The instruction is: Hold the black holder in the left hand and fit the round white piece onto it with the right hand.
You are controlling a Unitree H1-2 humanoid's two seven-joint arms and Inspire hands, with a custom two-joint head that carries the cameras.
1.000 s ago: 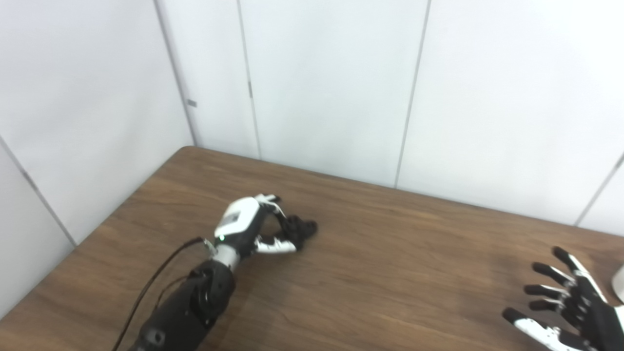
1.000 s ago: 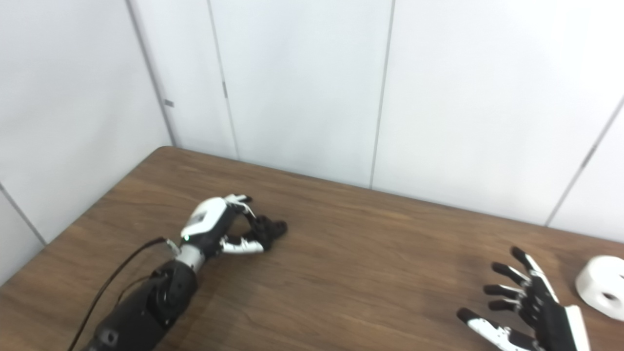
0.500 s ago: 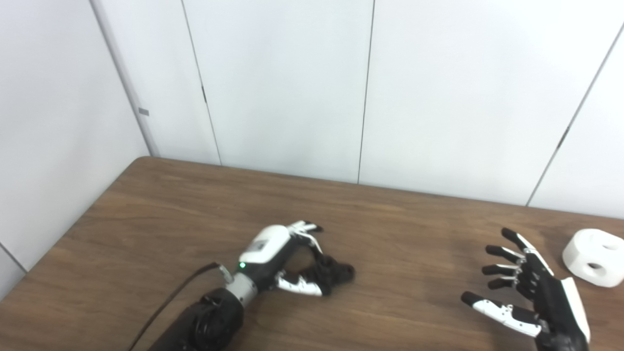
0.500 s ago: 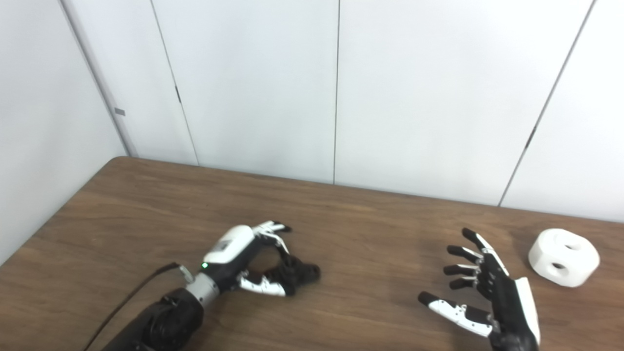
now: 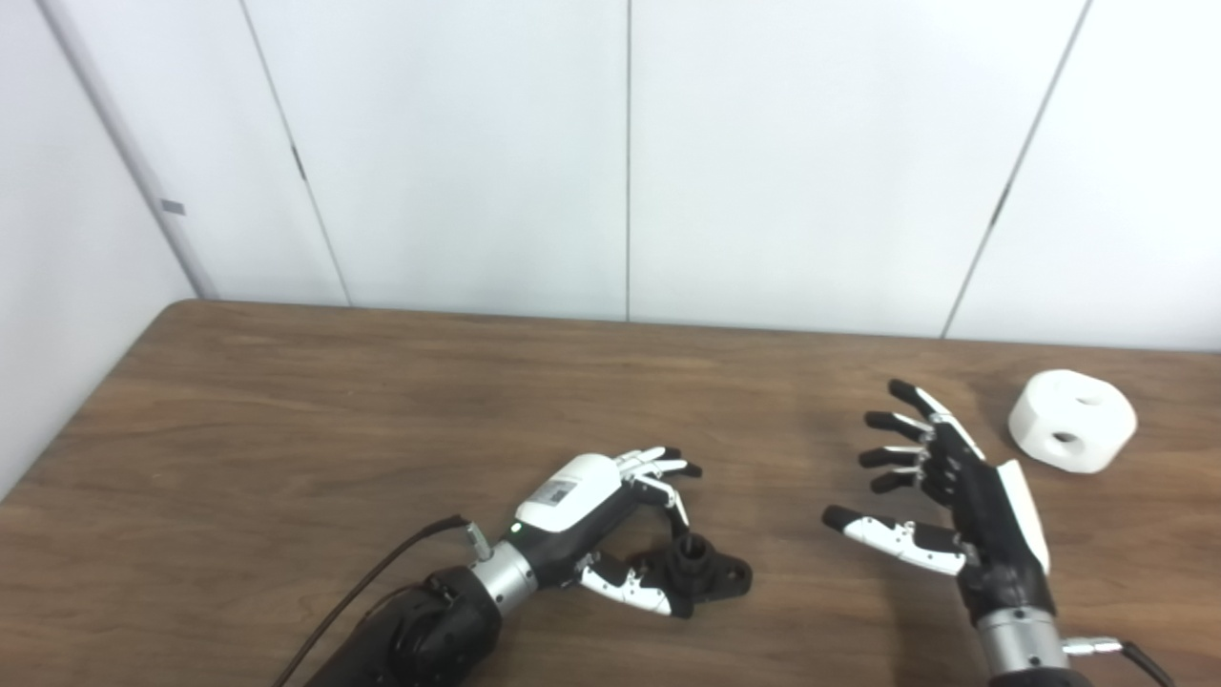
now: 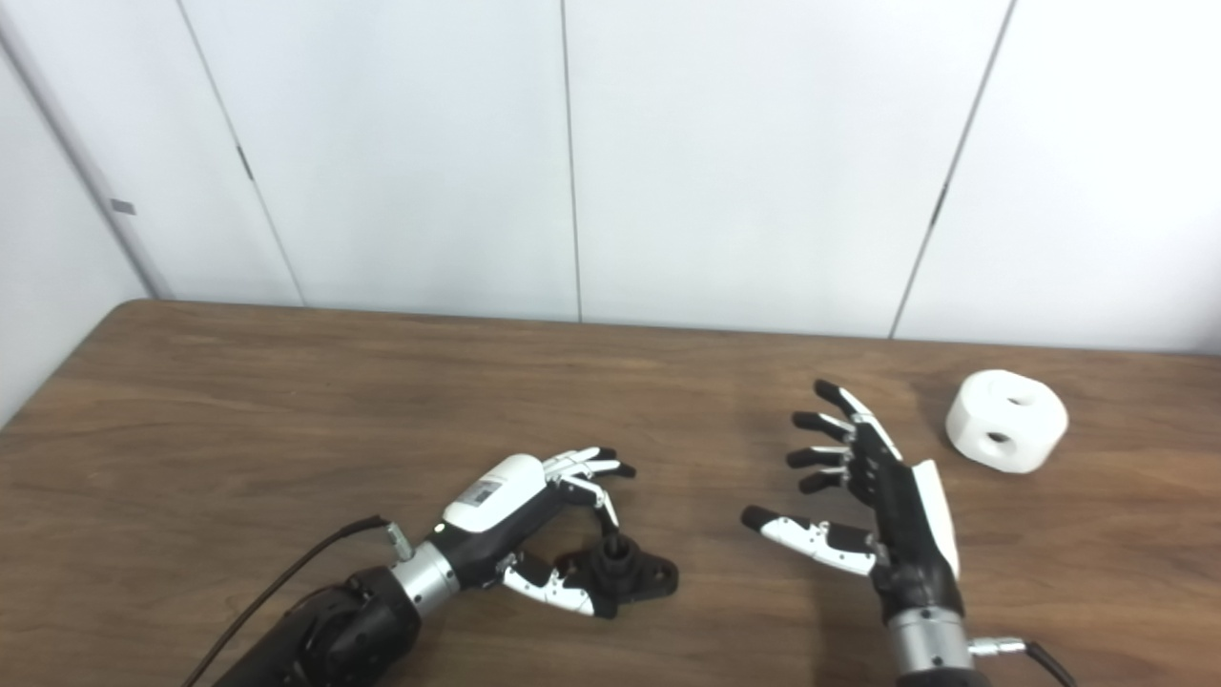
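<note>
Round white piece [image 5: 1072, 421]: rests on the counter [image 5: 286, 410], far right, just to the right of the right robot hand [image 5: 954, 496] (spread wide, empty). Black holder [image 5: 701, 571]: on the counter, loosely cupped by the left robot hand [image 5: 596, 520].

One small black plastic holder [image 5: 701, 570] with a short round post on a flat base lies on the one brown wood-grain table [image 5: 286, 401]. One round white plastic piece [image 5: 1072, 421] is on that same table, a chunky disc with two dark holes showing, one in its top face and one in its side. Two black-and-white robot hands are in view, one left hand [image 5: 610, 520] and one right hand [image 5: 940, 496], each on its own dark arm, and one black cable [image 6: 286, 582] runs along the left arm.
</note>
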